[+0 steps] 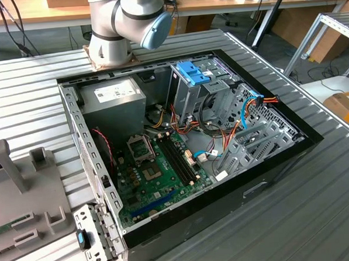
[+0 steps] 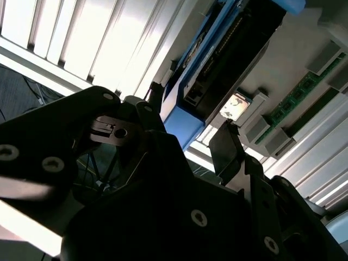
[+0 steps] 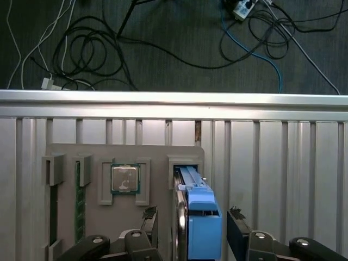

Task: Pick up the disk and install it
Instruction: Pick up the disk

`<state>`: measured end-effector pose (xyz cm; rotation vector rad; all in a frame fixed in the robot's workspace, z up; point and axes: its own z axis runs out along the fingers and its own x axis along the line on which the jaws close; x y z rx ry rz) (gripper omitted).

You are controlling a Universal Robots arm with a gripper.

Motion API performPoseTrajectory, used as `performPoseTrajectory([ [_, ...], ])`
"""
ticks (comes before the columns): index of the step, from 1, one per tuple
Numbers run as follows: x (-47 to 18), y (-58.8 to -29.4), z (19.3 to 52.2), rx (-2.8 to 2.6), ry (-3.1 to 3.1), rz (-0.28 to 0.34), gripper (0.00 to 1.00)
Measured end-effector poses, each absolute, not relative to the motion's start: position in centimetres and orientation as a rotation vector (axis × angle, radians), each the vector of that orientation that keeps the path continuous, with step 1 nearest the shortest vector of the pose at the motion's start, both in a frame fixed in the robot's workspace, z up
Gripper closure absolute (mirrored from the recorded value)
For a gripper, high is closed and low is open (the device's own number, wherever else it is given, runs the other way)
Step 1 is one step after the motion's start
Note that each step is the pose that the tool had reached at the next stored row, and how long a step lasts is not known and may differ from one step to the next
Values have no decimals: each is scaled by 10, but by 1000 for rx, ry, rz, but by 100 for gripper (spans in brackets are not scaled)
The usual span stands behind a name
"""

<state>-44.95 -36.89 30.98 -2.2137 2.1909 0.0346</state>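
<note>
The disk (image 3: 198, 217) stands on edge in a slot of a grey fixture (image 3: 70, 157), dark with bright blue side rails. In the first wrist view my gripper (image 3: 193, 220) is open and straddles the disk, with one dark finger (image 3: 150, 217) on each side and a small gap to each. The second wrist view shows the disk (image 2: 228, 54) close up, its blue end between the fingers (image 2: 227, 147) of my gripper (image 2: 190, 114). Nothing is gripped.
An open computer case (image 1: 270, 178) lies on the ribbed metal table, with a light-blue latch plate (image 1: 192, 71) and a metal drive cage (image 1: 256, 132) inside. The fixture also holds a processor chip (image 3: 125, 178) and a memory stick (image 3: 80, 201). Cables (image 3: 109, 49) lie on the floor past the table edge (image 3: 174, 98).
</note>
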Motion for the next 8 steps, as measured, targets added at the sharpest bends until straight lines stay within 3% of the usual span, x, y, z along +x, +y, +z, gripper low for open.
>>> performPoseTrajectory([
  [2, -450, -369, 310, -2214, 2191, 35, 40],
  [3, -450, -369, 310, -2214, 2191, 35, 47],
  [8, -450, -368, 310, -2214, 2191, 35, 47],
])
